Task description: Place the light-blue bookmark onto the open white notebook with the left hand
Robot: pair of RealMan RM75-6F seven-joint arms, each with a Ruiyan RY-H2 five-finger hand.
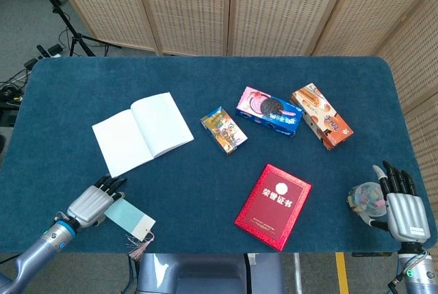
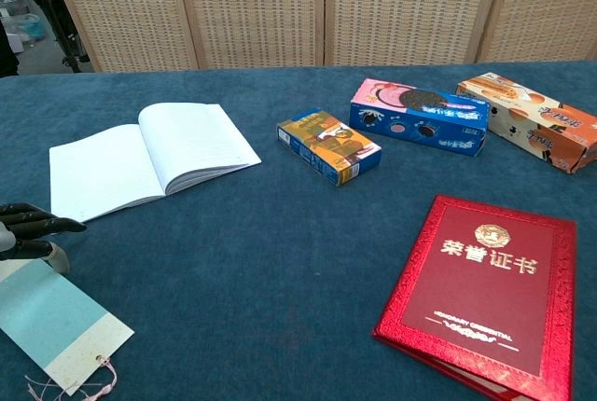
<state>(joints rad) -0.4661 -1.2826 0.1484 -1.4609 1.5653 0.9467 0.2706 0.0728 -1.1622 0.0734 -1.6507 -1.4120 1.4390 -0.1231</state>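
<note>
The light-blue bookmark (image 1: 130, 217) lies near the table's front left edge, its tassel (image 1: 139, 246) hanging over the edge. My left hand (image 1: 90, 203) covers the bookmark's left end, fingers stretched over it and thumb (image 2: 53, 254) at its edge, pinching it. In the chest view only the dark fingers of the left hand (image 2: 26, 231) show at the left border, above the bookmark (image 2: 58, 322). The open white notebook (image 1: 142, 132) lies flat further back, a short way beyond the fingertips. My right hand (image 1: 398, 202) hovers at the front right, fingers spread.
A red certificate folder (image 1: 273, 206) lies front centre. Three snack boxes sit mid-table: a small blue-yellow one (image 1: 224, 130), a blue cookie box (image 1: 269, 111) and an orange box (image 1: 321, 117). A clear round object (image 1: 364, 197) lies beside the right hand.
</note>
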